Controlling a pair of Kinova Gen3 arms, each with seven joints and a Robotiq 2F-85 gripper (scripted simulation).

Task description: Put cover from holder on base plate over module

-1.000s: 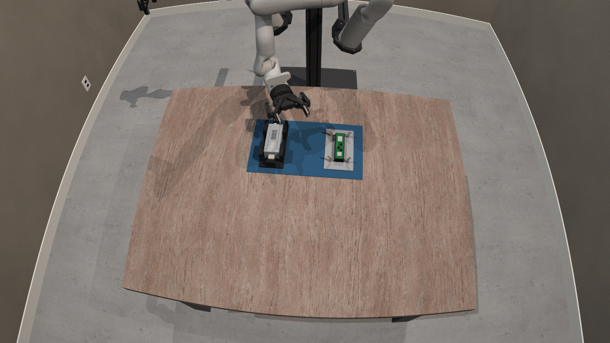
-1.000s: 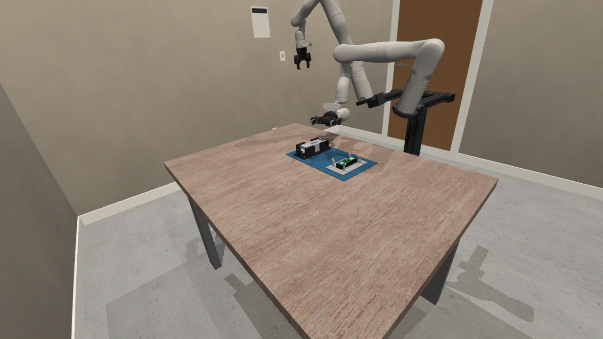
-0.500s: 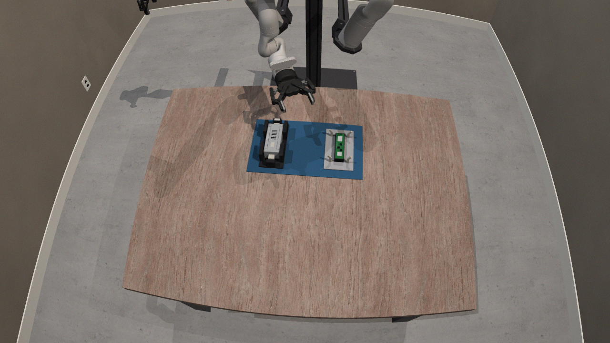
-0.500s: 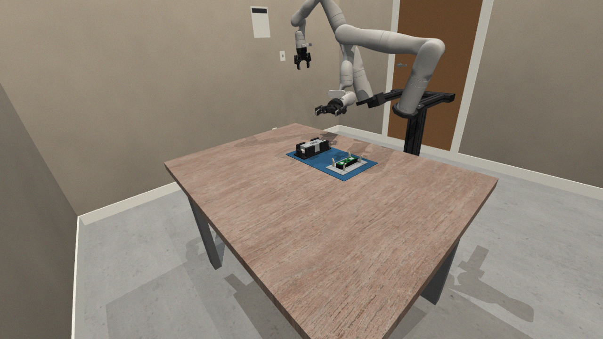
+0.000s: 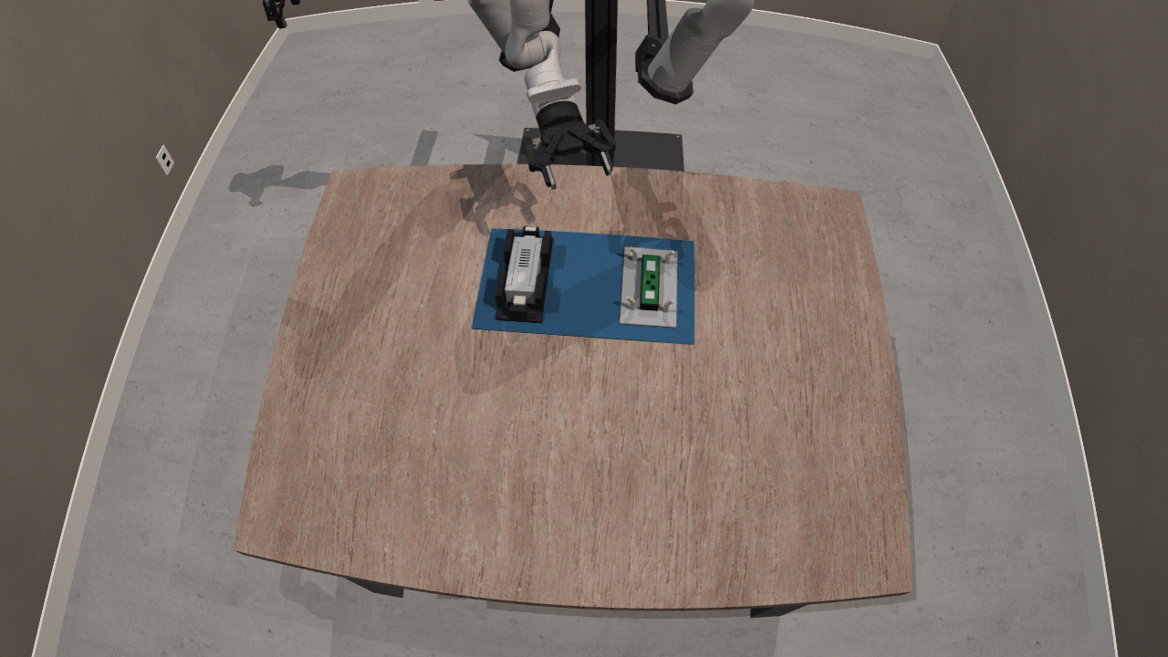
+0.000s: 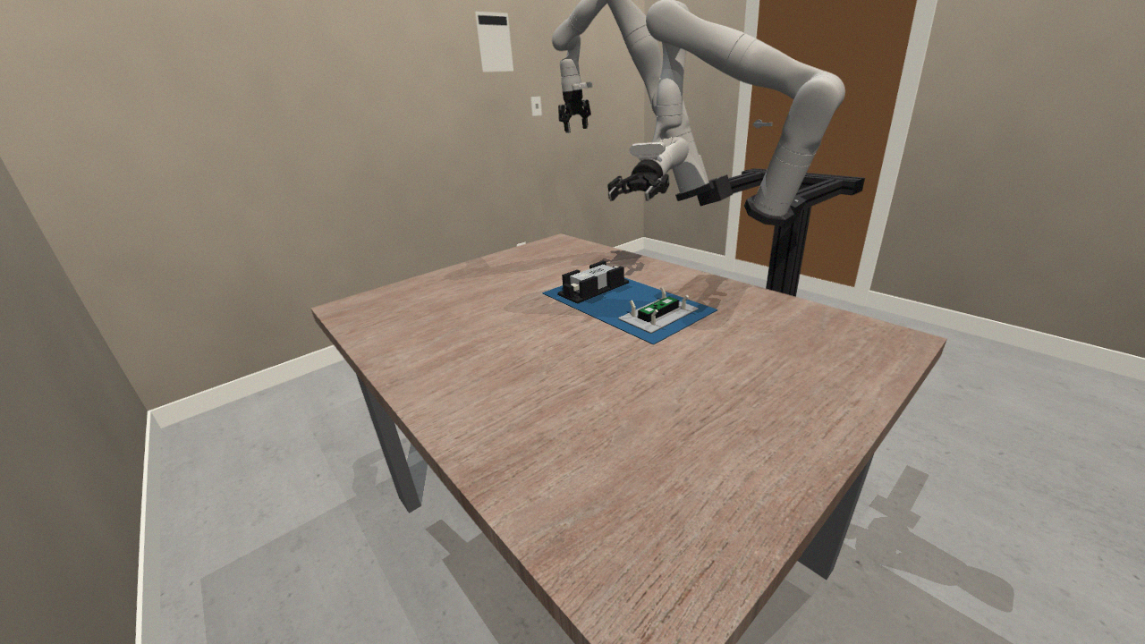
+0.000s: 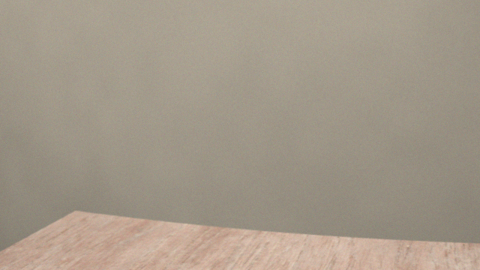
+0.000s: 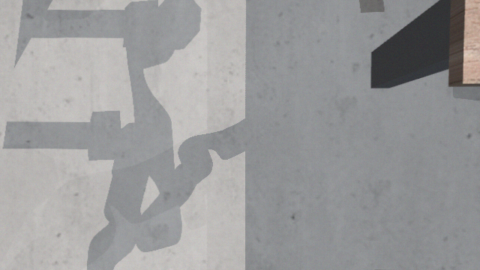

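Cover (image 5: 523, 265) (image 6: 594, 273): pale grey, long and box-shaped; dark slots across its top; off-white tab at each end; seated lengthwise in the holder, at the far end of the mat from the base plate.
Holder (image 5: 518, 316) (image 6: 588, 289): black, upright walls around the cover; standing level, well apart from the base plate.
Base plate (image 5: 627, 320) (image 6: 655, 326): light grey rectangle, lying flat; small upright prongs near its corners.
Module (image 5: 650, 280) (image 6: 661, 306): narrow green board with white and black patches, dark underside; flat on the base plate between the prongs, uncovered.

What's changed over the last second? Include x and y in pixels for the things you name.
The left gripper (image 5: 580, 180) (image 6: 631, 195) moved up and back toward the stand, away from the holder (image 5: 519, 316) (image 6: 589, 286). Its fingers are open; nothing was grasped or released. Unchanged: cover (image 5: 524, 265) (image 6: 593, 274) in the holder, module (image 5: 650, 286) (image 6: 657, 309) uncovered on the base plate (image 5: 669, 317) (image 6: 631, 319), right gripper (image 5: 288, 14) (image 6: 576, 128) off beyond the table.
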